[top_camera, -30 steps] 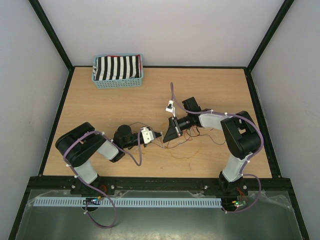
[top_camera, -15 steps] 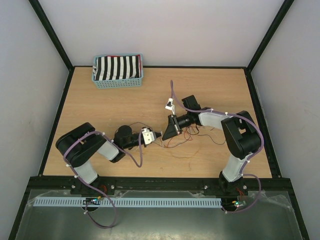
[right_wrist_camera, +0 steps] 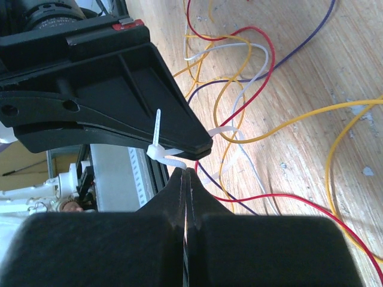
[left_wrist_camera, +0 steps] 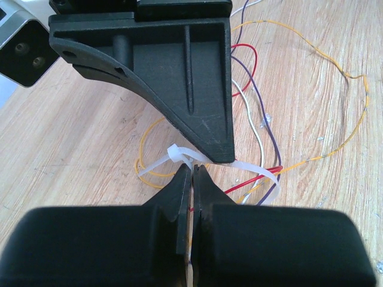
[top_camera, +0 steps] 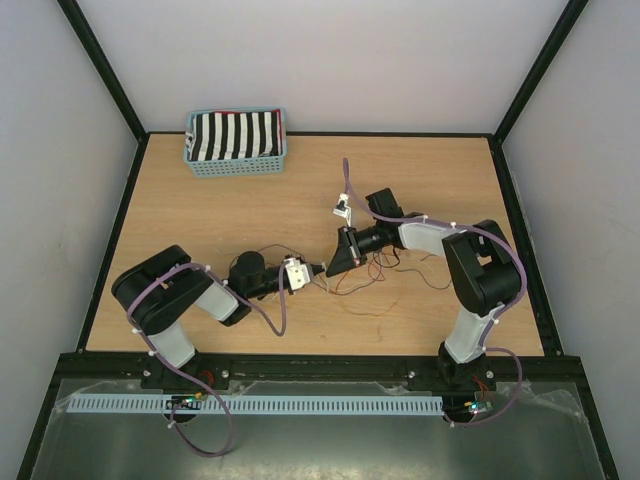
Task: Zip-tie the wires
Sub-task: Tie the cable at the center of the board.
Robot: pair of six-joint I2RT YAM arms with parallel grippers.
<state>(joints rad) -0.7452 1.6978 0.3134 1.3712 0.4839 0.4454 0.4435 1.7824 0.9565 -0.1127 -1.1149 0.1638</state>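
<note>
A wooden table (top_camera: pixel 200 230) sits between white walls, with a basket (top_camera: pixel 236 167) at its back left. The wires (top_camera: pixel 365 276) lie tangled mid-table, a white zip tie (left_wrist_camera: pixel 176 154) looped round them. The left claw (top_camera: pixel 316 270) and right claw (top_camera: pixel 329 269) are both closed, their tips meeting at the tie.

matt black plastic fingers (left_wrist_camera: pixel 172 200); grainy wood table (left_wrist_camera: pixel 72 131); glossy wires (left_wrist_camera: pixel 365 98)

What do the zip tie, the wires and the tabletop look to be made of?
The zip tie: translucent white plastic, probably nylon; it bends in a smooth band.
The wires: thin strands sheathed in glossy coloured plastic; cores not visible.
The tabletop: pale wood or wood-look laminate, matte, with streaky grain.
</note>
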